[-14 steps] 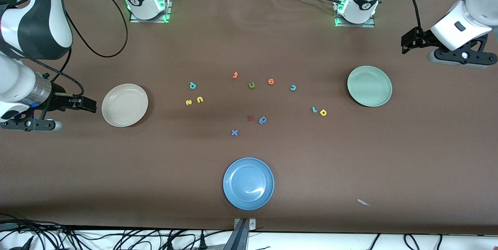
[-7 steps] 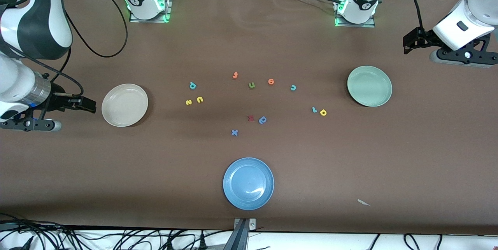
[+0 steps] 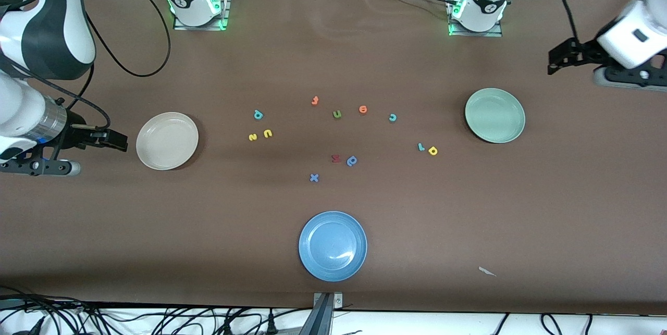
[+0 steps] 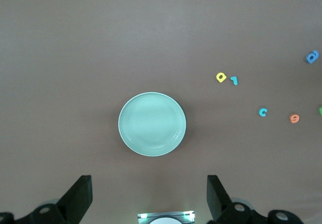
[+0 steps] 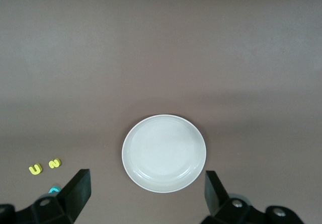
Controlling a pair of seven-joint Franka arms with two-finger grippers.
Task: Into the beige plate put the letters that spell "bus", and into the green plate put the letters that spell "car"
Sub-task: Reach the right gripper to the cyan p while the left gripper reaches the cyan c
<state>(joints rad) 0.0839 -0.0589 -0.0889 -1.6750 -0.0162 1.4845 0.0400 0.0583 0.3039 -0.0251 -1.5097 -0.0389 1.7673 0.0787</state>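
While the right gripper point(image 3: 112, 139) waits spread and empty beside the beige plate point(image 3: 167, 140), the left gripper point(image 3: 565, 56), fingers apart, has drifted farther from the green plate point(image 3: 495, 115). No letter is plated; all lie between the two plates.

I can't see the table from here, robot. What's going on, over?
Left gripper open, up past green plate; right gripper open beside beige plate. Both plates bare, all letters on the table between them. Nothing blocking.

Blue plate point(image 3: 332, 246), stray foam letters point(image 3: 336, 114)
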